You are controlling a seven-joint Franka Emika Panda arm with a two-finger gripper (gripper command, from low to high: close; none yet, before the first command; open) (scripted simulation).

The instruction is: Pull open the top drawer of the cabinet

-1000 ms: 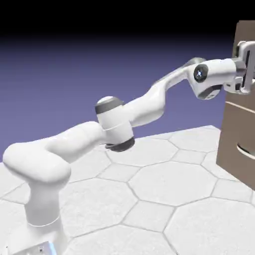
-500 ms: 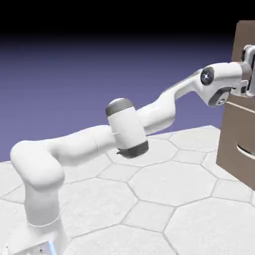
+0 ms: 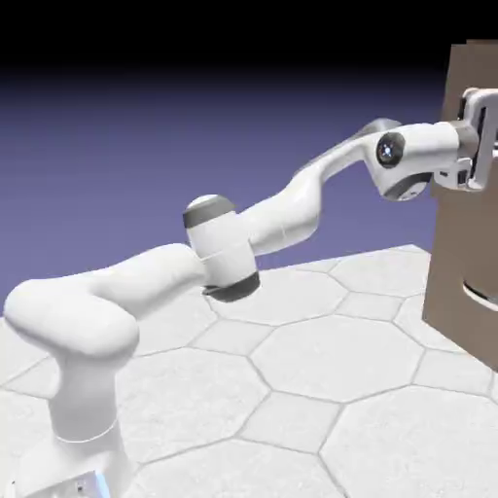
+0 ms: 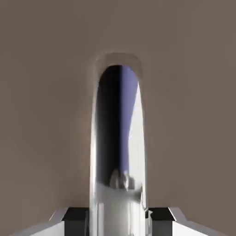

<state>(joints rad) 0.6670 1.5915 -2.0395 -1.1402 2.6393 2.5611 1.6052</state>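
The cabinet (image 3: 457, 282) is a tall brown box at the exterior view's right edge. Its top drawer (image 3: 457, 78) juts slightly left of the body below it. My gripper (image 3: 483, 136) is pressed up to that drawer front, with the arm stretched out level toward it. The hand view is filled by the brown drawer panel (image 4: 46, 92), and a shiny metal handle (image 4: 119, 138) runs up the middle. My gripper (image 4: 118, 216) is shut on the handle, with one grey fingertip (image 4: 76, 215) on each side of it.
The lower drawer with a curved pale handle (image 3: 480, 292) sits under the top one. A white hexagon-tiled floor (image 3: 321, 370) spreads below the arm. The robot's base (image 3: 83, 428) stands at the lower left.
The gripper, open a second ago, went in onto the handle and shut. Since then the arm has drawn back left, and the top drawer's front has come out a little with it.
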